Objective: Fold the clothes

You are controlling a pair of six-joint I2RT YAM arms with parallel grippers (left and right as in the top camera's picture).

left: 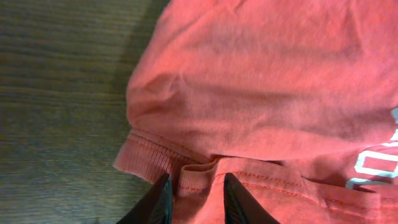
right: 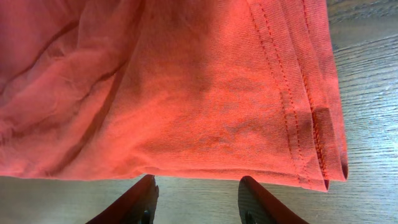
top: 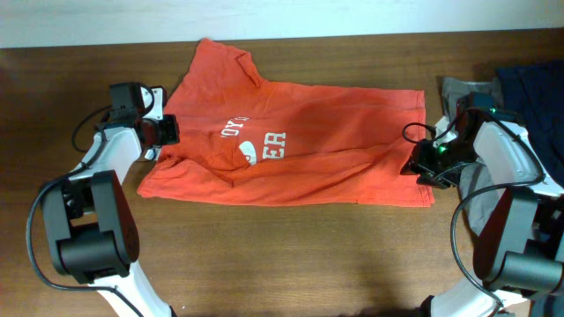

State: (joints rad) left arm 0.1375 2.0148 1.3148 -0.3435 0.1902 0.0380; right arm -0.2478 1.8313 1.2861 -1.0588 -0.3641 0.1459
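Observation:
The clothes, an orange-red T-shirt, lie spread and partly folded over on the wooden table, with white lettering showing near the middle. My left gripper sits at the shirt's left edge. In the left wrist view the left gripper is closing on a bunched fold of ribbed hem of the shirt. My right gripper is at the shirt's right edge. In the right wrist view the right gripper stands open just short of the shirt's hemmed edge, with only bare wood between its fingers.
A dark blue garment and a grey one lie piled at the back right, behind the right arm. Bare wooden table runs along the front of the shirt. Both arm bases stand at the near corners.

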